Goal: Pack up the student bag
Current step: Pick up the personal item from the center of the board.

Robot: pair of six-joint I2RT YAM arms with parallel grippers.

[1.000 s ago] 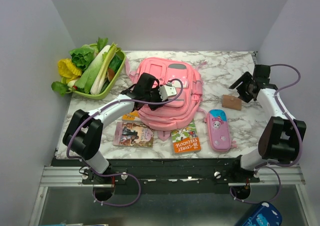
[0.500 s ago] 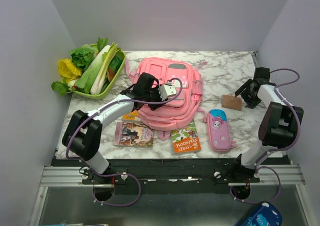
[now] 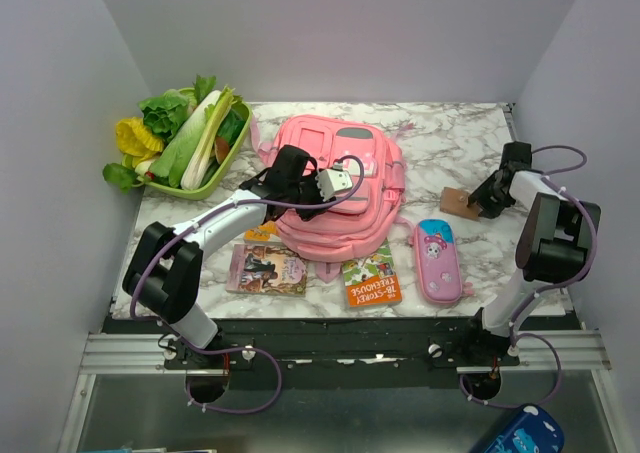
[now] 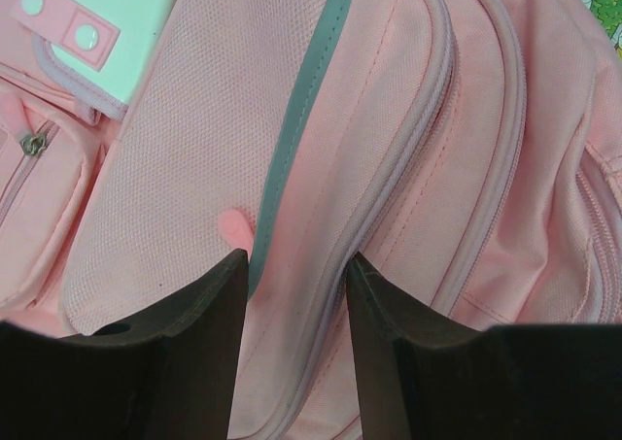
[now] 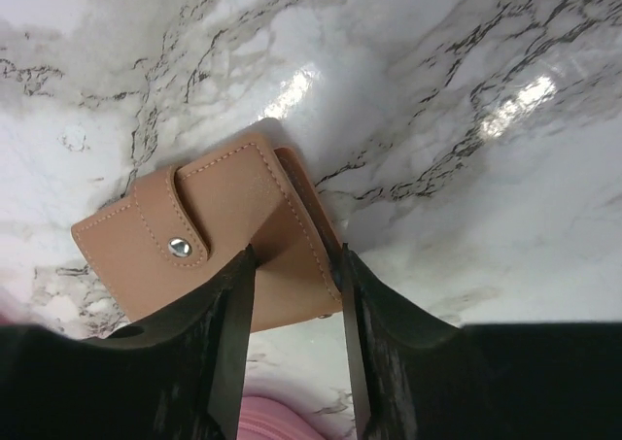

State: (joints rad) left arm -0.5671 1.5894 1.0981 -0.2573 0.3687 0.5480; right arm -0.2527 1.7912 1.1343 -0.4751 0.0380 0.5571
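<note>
The student bag [image 3: 340, 163] is a large pink backpack lying flat in the middle of the marble table. My left gripper [image 3: 305, 188] rests on its front, and in the left wrist view [image 4: 296, 265] the jaws pinch a fold of pink fabric [image 4: 389, 119] with a zipper line, beside the grey strip. A small brown snap wallet [image 3: 455, 199] lies right of the bag. My right gripper [image 3: 480, 201] is down on it; in the right wrist view [image 5: 292, 260] the jaws close on the wallet's [image 5: 194, 246] right end near its spine.
A pink pencil case with a cartoon face [image 3: 437, 260] lies in front of the wallet. Two books [image 3: 371, 281] [image 3: 267, 269] lie along the front edge below the bag. A green tray of vegetables [image 3: 190, 138] stands at the back left. Walls enclose the table.
My right gripper has swung from above the table's right side down and toward the front onto the brown wallet. The left arm and the bag have not moved.
</note>
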